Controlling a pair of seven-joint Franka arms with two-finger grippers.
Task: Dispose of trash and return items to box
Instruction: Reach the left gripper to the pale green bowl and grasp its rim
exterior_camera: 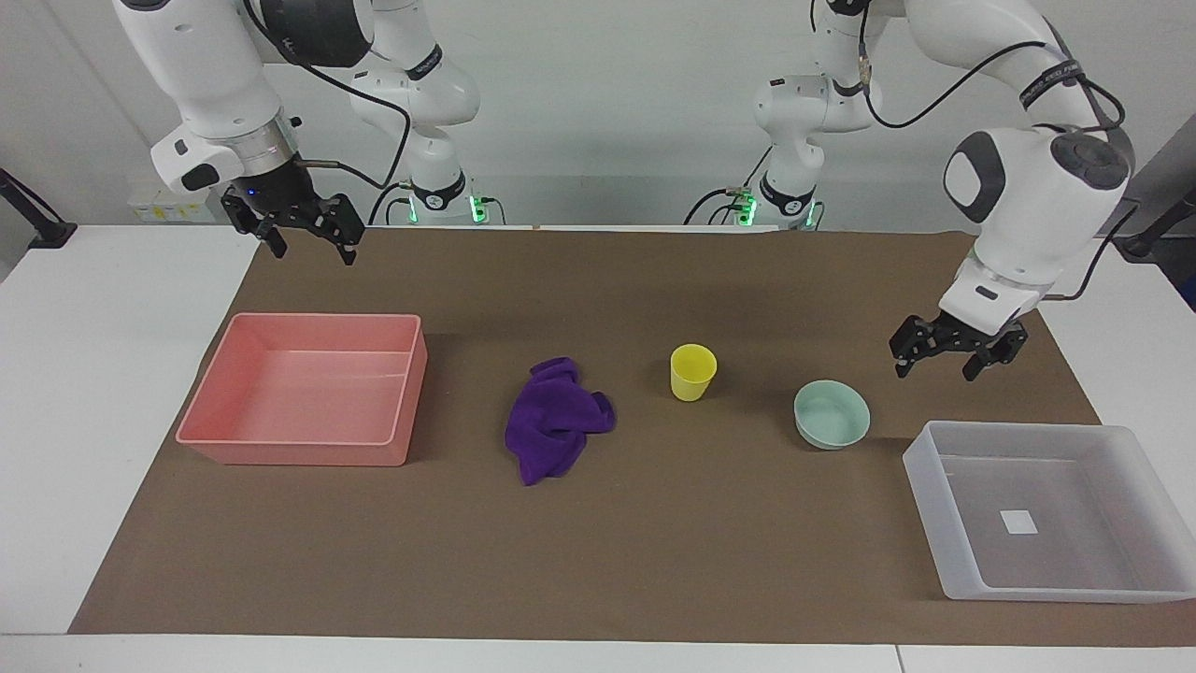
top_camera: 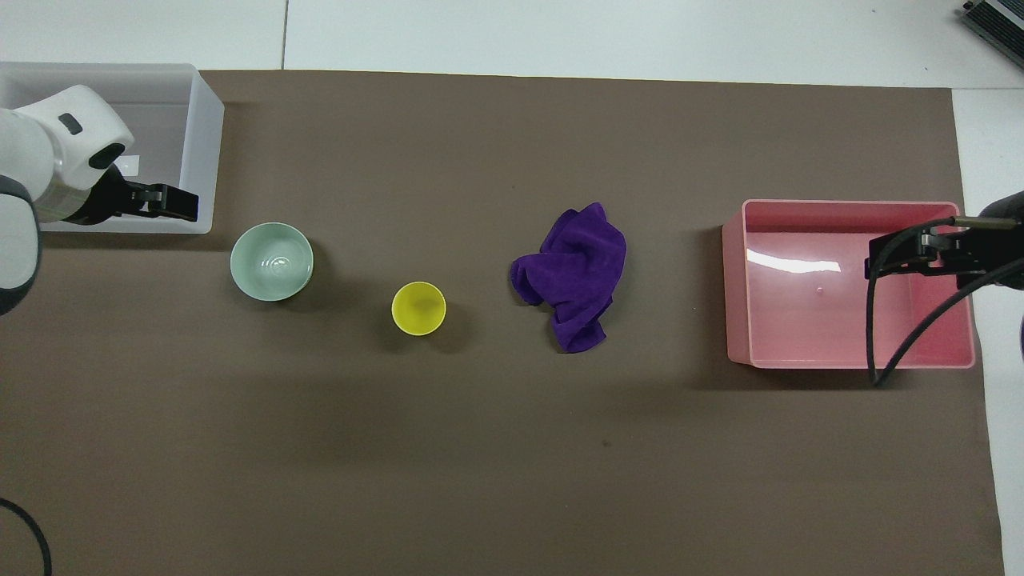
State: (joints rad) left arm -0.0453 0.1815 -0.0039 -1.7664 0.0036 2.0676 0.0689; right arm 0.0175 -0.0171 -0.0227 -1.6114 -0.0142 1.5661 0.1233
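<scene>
The trash, a crumpled purple cloth (exterior_camera: 556,421) (top_camera: 574,276), lies mid-mat. Toward the left arm's end stand the items: an upright yellow cup (exterior_camera: 692,372) (top_camera: 418,308), then a mint-green bowl (exterior_camera: 832,414) (top_camera: 271,261). The translucent box (exterior_camera: 1074,551) (top_camera: 200,144) sits at the left arm's end with only a white label in it. My left gripper (exterior_camera: 937,370) (top_camera: 180,202) hangs open and holds nothing, over the mat between the bowl and the box's corner. My right gripper (exterior_camera: 314,252) (top_camera: 904,254) waits open, raised above the pink bin's edge.
A pink rectangular bin (exterior_camera: 299,393) (top_camera: 808,320) with nothing in it stands at the right arm's end of the mat. A brown mat (exterior_camera: 598,561) covers most of the white table. A black cable (top_camera: 880,352) from the right arm hangs over the bin.
</scene>
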